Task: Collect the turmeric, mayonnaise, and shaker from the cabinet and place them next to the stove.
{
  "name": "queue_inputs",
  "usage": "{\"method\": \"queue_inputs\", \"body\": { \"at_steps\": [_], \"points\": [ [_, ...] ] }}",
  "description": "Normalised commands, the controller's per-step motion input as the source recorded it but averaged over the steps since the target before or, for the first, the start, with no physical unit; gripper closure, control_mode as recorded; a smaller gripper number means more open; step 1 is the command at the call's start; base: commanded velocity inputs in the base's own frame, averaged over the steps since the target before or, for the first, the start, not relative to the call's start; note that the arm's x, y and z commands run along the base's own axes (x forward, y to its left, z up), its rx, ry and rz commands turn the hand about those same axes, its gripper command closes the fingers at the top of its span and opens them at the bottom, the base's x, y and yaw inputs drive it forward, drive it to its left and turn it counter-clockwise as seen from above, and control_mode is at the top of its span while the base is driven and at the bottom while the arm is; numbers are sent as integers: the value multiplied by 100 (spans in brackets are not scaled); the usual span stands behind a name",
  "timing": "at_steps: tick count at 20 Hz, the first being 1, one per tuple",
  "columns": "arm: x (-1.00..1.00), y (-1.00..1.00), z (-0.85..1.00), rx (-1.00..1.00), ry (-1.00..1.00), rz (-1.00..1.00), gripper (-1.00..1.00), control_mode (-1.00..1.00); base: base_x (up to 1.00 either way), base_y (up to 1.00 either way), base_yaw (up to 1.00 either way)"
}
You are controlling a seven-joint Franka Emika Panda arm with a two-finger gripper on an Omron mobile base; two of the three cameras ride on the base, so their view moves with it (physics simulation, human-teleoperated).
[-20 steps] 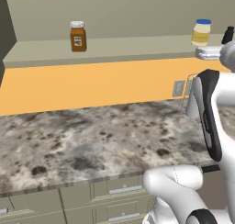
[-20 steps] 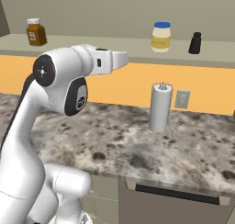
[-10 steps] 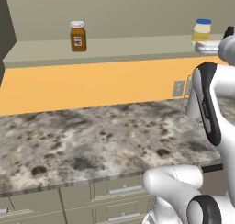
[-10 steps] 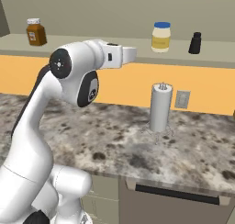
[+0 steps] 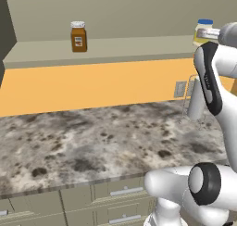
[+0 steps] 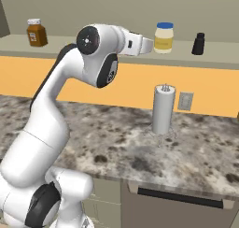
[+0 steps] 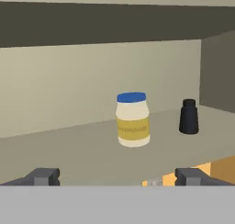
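Nothing is collected yet. The amber-brown, white-lidded turmeric jar (image 5: 78, 36), pale yellow, blue-lidded mayonnaise jar (image 7: 132, 119) and tiny black shaker (image 7: 188, 116) stand on the grey-beige cabinet shelf (image 7: 64, 149). The end effector (image 7: 117, 177) faces the mayonnaise, open and empty.

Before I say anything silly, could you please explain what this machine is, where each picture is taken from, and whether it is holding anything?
It is a white robot arm on a base that can drive, in a rendered kitchen. Two pictures come from cameras on the base, behind the arm to its left and right. The third comes from a camera on the hand, looking along the pincer; the two dark fingertips stand wide apart at its bottom edge, so it is open and holds nothing.

On the cabinet shelf stand three things: the turmeric, an amber jar with a white lid, at the left; the mayonnaise, pale yellow with a blue lid; and beside it the small black shaker. The hand faces the mayonnaise.

On the stone counter below stands a steel paper-towel holder.
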Motion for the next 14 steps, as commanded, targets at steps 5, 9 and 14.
{"method": "queue_inputs", "body": {
  "at_steps": [5, 9, 14],
  "points": [
    [53, -1, 2, -1, 9, 0, -100, -100, 0, 0, 0],
    [21, -4, 1, -7, -19, 0, -100, -100, 0, 0, 0],
    [22, -9, 0, -2, -7, 0, -100, -100, 0, 0, 0]
  ]
}}
